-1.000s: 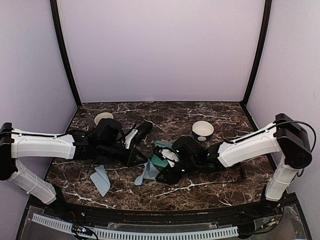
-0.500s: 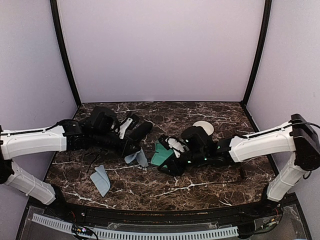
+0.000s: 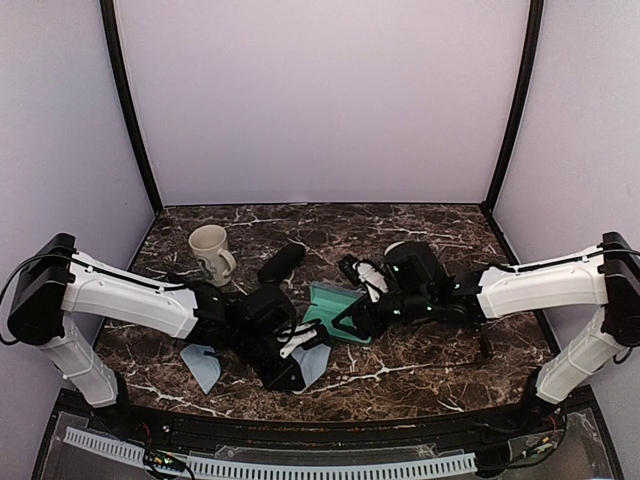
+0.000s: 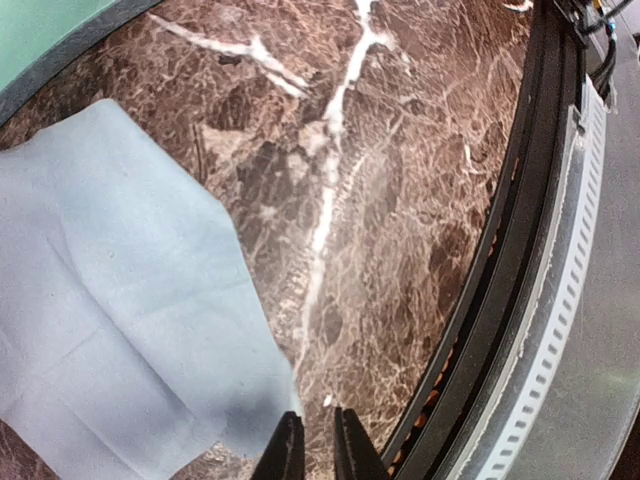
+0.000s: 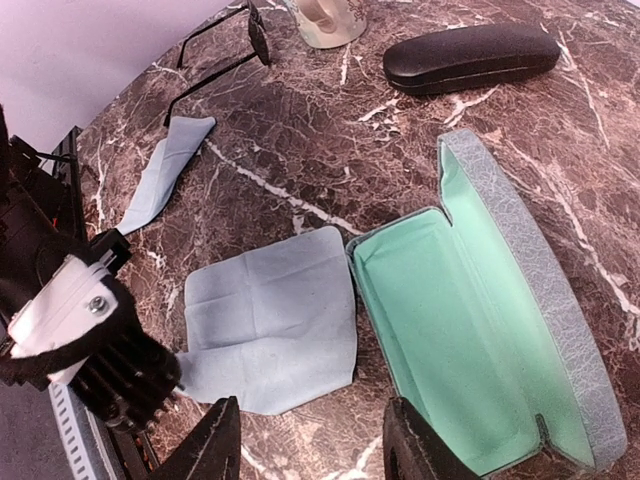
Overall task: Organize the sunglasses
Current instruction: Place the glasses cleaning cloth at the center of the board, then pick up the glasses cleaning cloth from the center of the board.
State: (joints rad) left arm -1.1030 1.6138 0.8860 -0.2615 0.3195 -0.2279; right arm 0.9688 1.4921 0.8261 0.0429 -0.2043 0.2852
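right wrist: thin dark sunglasses

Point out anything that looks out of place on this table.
The grey case lies open and empty, while sunglasses sit loose near the mug, arms unfolded. Two blue cloths lie loose too: one flat beside the case, one rumpled farther off.

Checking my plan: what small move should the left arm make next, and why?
Probably lift the left gripper clear of the flat pale-blue cloth; the thin dark-framed sunglasses lie untouched, and the green-lined blue-grey case stands open, empty.
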